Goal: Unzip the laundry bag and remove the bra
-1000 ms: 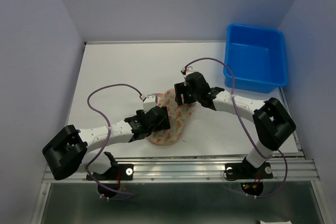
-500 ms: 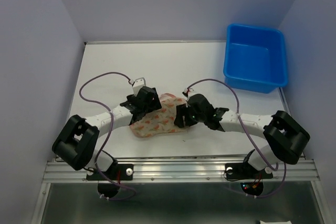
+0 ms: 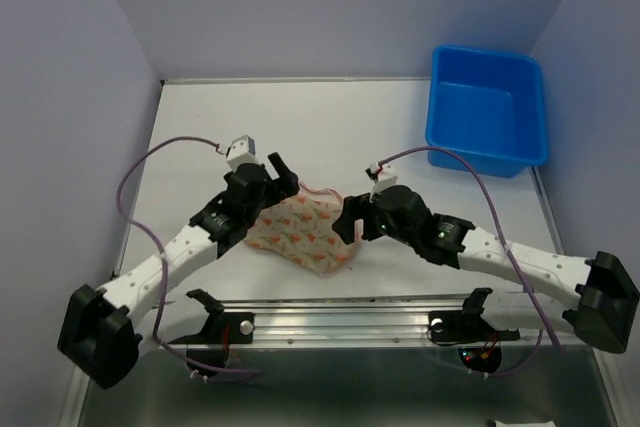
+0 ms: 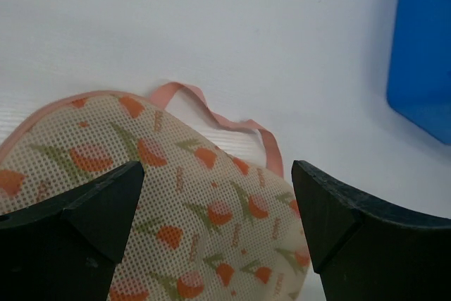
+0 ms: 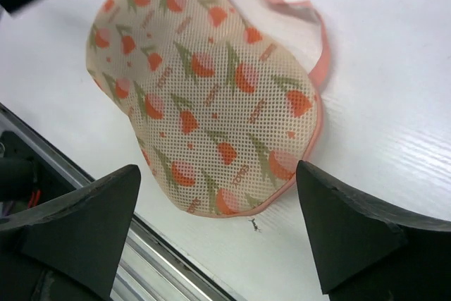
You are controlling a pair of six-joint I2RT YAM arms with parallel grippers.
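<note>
The laundry bag (image 3: pixel 305 234), cream mesh with orange-pink print and pink edging, lies flat and closed on the white table between the two arms. Its pink strap (image 3: pixel 320 190) loops off its far side. It also shows in the left wrist view (image 4: pixel 176 209) and in the right wrist view (image 5: pixel 204 89). My left gripper (image 3: pixel 272 182) is open over the bag's far-left edge, holding nothing. My right gripper (image 3: pixel 350 219) is open above the bag's right edge, holding nothing. A small dark mark on the table shows by the bag's near edge. The bra is hidden.
A blue plastic tub (image 3: pixel 487 112) stands at the back right of the table; its edge shows in the left wrist view (image 4: pixel 426 47). The metal rail (image 3: pixel 340 319) of the table's near edge runs just below the bag.
Both arms have swung outward and back from the bag. The left gripper moved up and left, the right gripper up and toward the near edge. The bag turned and now lies flat, released.
</note>
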